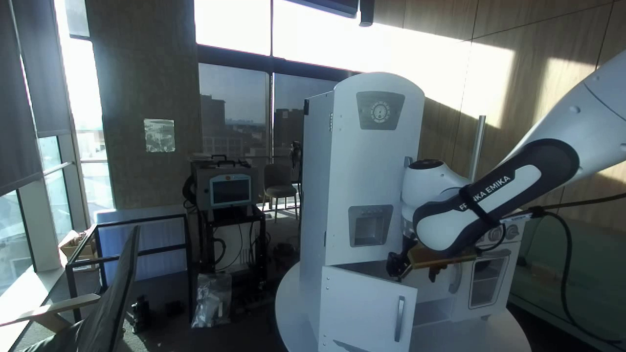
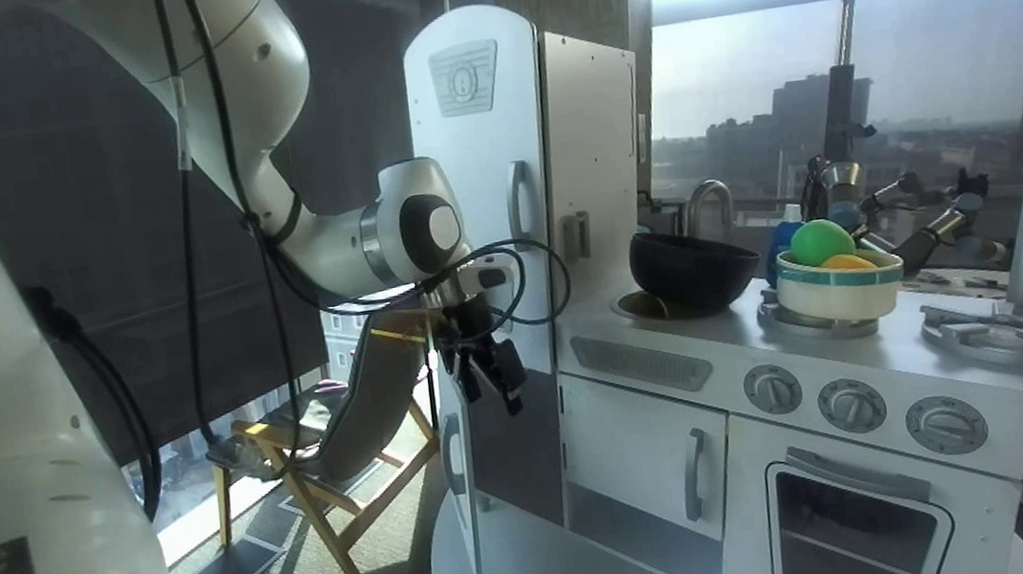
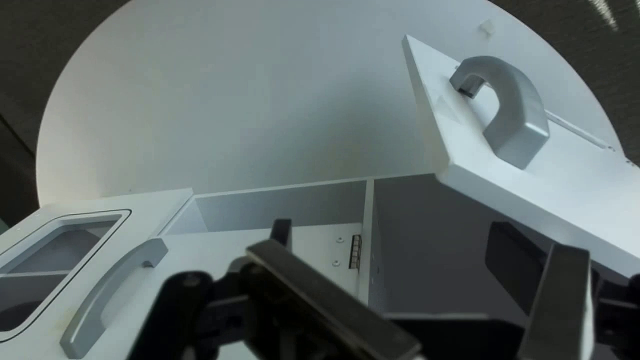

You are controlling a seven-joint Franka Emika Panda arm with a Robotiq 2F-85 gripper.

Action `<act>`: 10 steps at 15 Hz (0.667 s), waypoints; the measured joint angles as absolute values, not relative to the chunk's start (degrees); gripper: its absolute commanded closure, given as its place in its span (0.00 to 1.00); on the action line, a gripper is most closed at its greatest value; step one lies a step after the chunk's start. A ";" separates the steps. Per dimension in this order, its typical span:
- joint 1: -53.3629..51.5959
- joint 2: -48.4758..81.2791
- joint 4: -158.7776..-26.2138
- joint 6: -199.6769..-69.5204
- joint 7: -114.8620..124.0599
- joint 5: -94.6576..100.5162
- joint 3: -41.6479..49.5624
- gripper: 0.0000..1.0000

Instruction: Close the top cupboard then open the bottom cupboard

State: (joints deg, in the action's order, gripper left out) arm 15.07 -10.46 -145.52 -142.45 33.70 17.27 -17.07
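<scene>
At the left, on the far side, an exterior view shows a pale-framed screen [image 1: 231,192]; any text on it is too small to read. Right of it comes the top cupboard [image 1: 374,171], closed: its arched door [image 2: 478,166] looks flush in both exterior views, and the markings on its round dial [image 1: 380,112] are too fine to make out. Directly below, the bottom cupboard [image 1: 368,310] stands open, its short door [image 3: 565,185] swung well out toward the near side. The jaws are spread, holding nothing, just beside that door near its upper edge; contact cannot be told. The second step seems in hand and nearly finished. The next move probably calls for a slight outward push, if more opening is wanted, then backing away without catching the door. Further right, the arm [image 1: 533,173] reads "FRANKA EMIKA", a black strap [image 1: 481,210] crossing the first word. Rightmost, the stove knobs [image 1: 512,232] carry no legible marks.
</scene>
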 measured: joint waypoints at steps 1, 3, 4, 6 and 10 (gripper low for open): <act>12.92 -11.02 -146.21 -141.72 32.91 16.47 -15.31 0.00; 9.69 -11.55 -147.31 -141.22 31.49 15.01 -12.94 0.00; 8.35 -11.61 -147.71 -141.21 30.71 14.23 -12.20 0.00; 5.89 -11.61 -148.14 -141.20 29.48 12.81 -11.37 0.00; 1.53 -11.76 -148.23 -140.99 27.31 9.60 -11.23 0.00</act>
State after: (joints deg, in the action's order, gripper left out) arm 1.53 -11.76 -148.23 -140.99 27.31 9.60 -11.23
